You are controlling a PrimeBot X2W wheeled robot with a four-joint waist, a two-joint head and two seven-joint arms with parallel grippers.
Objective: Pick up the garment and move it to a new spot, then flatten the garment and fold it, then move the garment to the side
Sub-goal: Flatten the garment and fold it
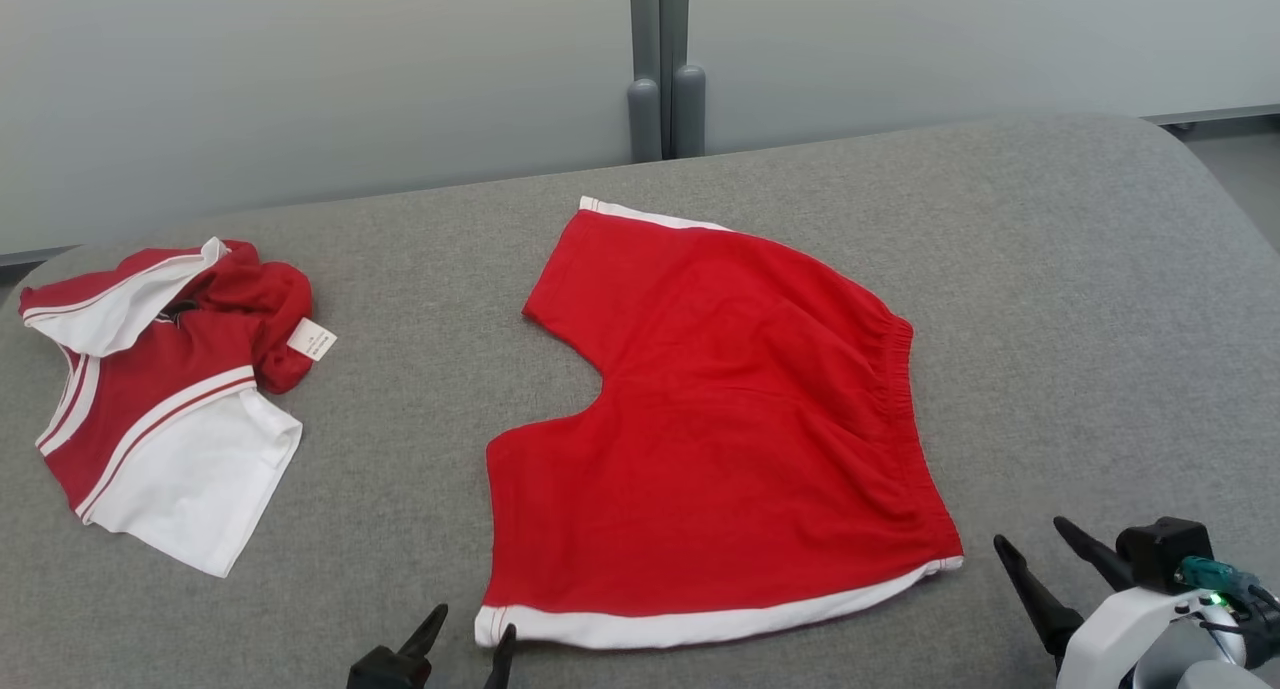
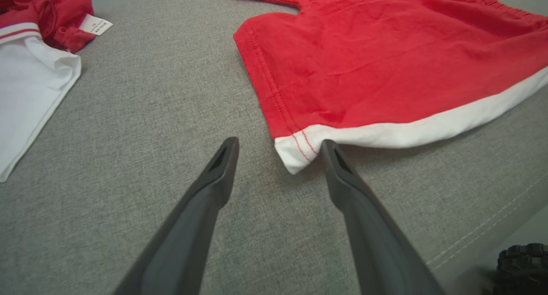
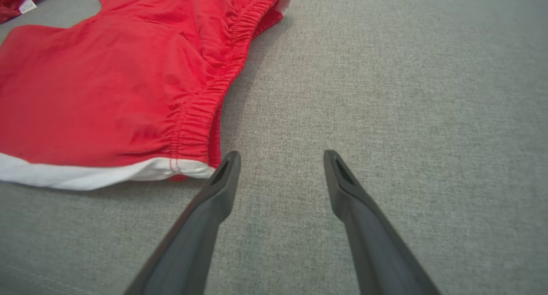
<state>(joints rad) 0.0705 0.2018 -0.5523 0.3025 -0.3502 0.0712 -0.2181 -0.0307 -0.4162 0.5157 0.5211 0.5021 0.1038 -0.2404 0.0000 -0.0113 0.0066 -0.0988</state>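
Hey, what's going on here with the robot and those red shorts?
A two-armed robot is handling red shorts, which lie spread flat on the grey cushion, not yet folded. Its left gripper is open at the near leg corner, its right gripper open by the waistband corner; neither holds anything. A crumpled red and white top lies to the left.

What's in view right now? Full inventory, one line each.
Shorts: one, red with white trim, spread flat mid-surface.
Top: one, red and white, crumpled, left of the shorts, apart from them.
Tag: one, white, on the top's red part.
Surface: one, grey fabric, under both garments.
Wall: pale panels, behind the surface.
Posts: two, grey, between the panels.
Left fingers: two, dark, open, at the shorts' near left corner, holding nothing.
Right fingers: two, dark, open, beside the shorts' near right corner, holding nothing.
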